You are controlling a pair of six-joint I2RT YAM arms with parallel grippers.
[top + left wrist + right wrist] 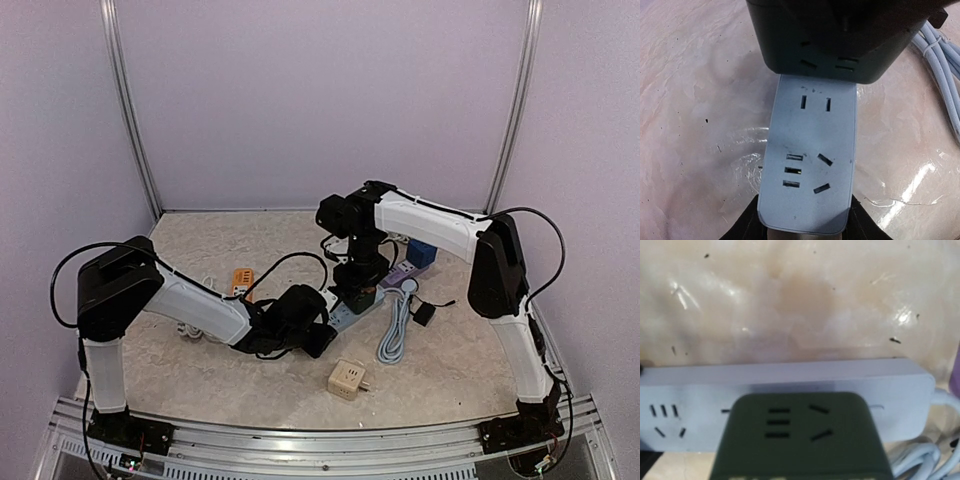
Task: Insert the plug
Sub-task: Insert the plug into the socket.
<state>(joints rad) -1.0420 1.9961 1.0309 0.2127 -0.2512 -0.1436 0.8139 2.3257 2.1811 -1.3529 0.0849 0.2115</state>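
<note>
Left arm reaches low across the table from its base, forearm nearly flat, left gripper at the near end of the power strip. Right arm arches up and over from its base, wrist pointing straight down, right gripper over the middle of the strip.

Count: 2 arms, 1 power strip under the grippers, 1 purple power strip behind it, 1 green adapter plug, 1 beige cube adapter lying loose nearer the bases, 1 bundled white cable, 1 orange item, 1 blue box.

Left gripper: partly closed, both fingers pressed against the sides of the strip's end, pinning it.

Right gripper: partly closed on the green adapter plug; its fingers are out of frame in the wrist view.

The plug sits on top of the strip's face, around mid-length. Can't tell whether the pins are fully seated.
</note>
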